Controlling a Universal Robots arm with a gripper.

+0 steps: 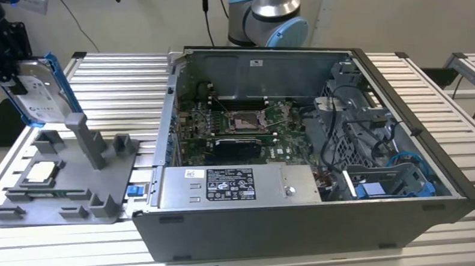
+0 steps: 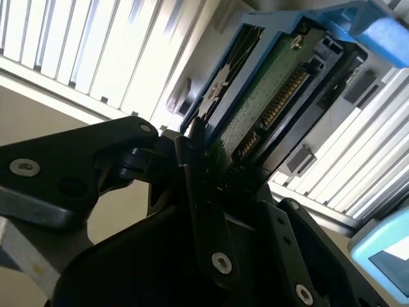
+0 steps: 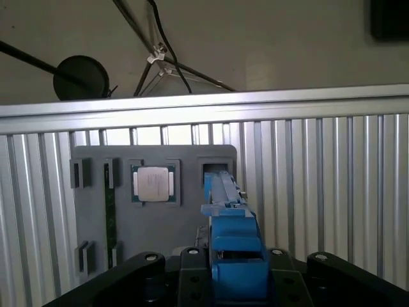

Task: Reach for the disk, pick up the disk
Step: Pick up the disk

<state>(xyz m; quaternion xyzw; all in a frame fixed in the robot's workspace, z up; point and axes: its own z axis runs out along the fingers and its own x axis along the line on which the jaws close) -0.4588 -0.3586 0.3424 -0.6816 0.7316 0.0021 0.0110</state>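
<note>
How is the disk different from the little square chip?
The disk is bigger and oblong, with a blue frame; the chip is small, square and plain. The disk is up in the air, on edge, held by the claw; the chip lies flat in the grey tray. Both are silvery.

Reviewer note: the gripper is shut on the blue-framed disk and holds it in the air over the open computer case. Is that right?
Not quite. The gripper is shut on the disk and holds it in the air, but over the grey fixture at the exterior view's left, beside the open computer case, not over it. The exterior view shows this.
</note>
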